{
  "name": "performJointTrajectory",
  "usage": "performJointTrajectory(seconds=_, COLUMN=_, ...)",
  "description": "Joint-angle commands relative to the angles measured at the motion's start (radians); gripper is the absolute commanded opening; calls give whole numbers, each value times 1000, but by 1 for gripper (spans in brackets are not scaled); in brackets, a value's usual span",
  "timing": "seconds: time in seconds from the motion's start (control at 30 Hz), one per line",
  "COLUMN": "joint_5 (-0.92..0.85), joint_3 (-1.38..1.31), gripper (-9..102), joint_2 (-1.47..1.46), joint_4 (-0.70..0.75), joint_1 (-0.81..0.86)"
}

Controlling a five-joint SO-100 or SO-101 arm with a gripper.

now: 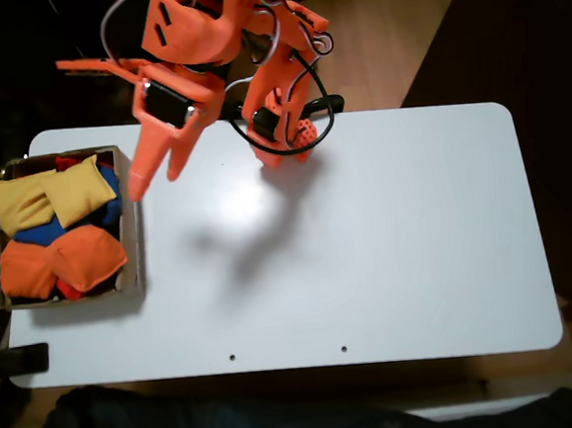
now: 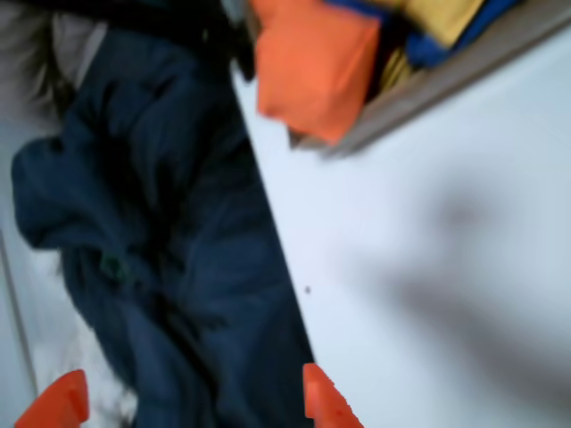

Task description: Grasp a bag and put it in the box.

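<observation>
White table [image 1: 368,247] lies bare beside box [image 1: 131,256]; hand [image 1: 156,180] spread.

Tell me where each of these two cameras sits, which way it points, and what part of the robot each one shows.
Fixed view: above, looking straight down on the white table, the box of beanbags at its left edge and the orange arm, its open hand beside the box.
Wrist view: on the arm, looking past two orange fingertips at the table edge, dark blue cloth beyond it and the box corner.
Shared: the table, the box, an orange beanbag, the hand.
</observation>
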Motion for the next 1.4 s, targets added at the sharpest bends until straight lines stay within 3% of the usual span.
performJointTrajectory(seconds=0.0, joint_5=43, joint_3=31, gripper=52, joint_2=54, joint_4=-3, joint_1=-75)
performJointTrajectory(seconds=0.63, joint_5=244, joint_3=268, gripper=55, joint_2=324, joint_4=-9, joint_1=-508)
performJointTrajectory(seconds=0.8, joint_5=255, joint_3=414, gripper=55, joint_2=436, joint_4=-75, joint_1=-600)
performJointTrajectory(seconds=1.37, joint_5=255, joint_3=885, gripper=55, joint_2=730, joint_4=-304, joint_1=-569)
